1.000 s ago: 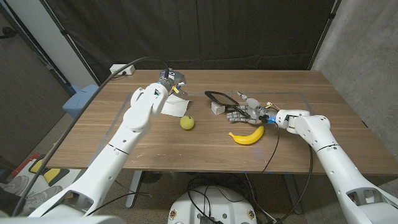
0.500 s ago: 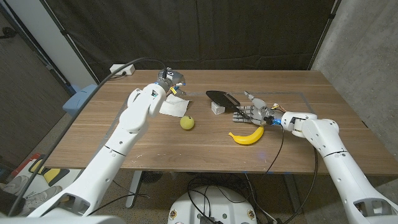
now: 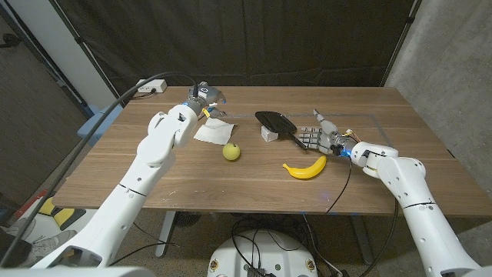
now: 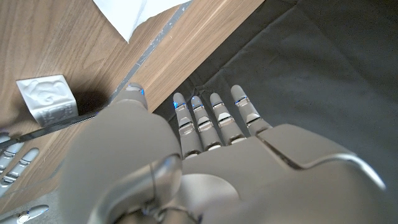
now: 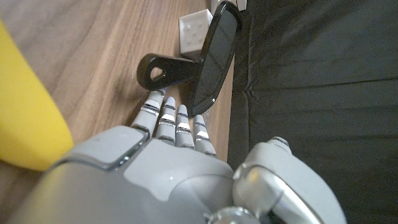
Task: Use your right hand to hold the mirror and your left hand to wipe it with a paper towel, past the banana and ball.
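Observation:
The black mirror [image 3: 274, 120] stands tilted up on the table, its looped handle [image 5: 166, 68] lying on the wood and a small white block [image 3: 268, 133] beside it. My right hand [image 3: 317, 137] is just right of the handle with fingers [image 5: 166, 121] held straight toward it; nothing is gripped, and I cannot tell if the tips touch. A white paper towel [image 3: 214, 132] lies flat further left. My left hand [image 3: 205, 98] hovers above its far edge, fingers [image 4: 212, 118] straight and holding nothing. The yellow-green ball [image 3: 232, 151] and the banana [image 3: 305, 168] lie nearer me.
A white power strip [image 3: 151, 85] sits at the table's far left corner. A black curtain [image 3: 292, 38] hangs behind the table. A thin grey line [image 3: 361, 117] runs across the table [image 3: 231, 188]. Cables trail from my right wrist [image 3: 344, 173].
The mirror's face has tipped up and now looks dark instead of reflecting the wood. My right hand has drawn back to the right. My left hand has shifted slightly farther away.

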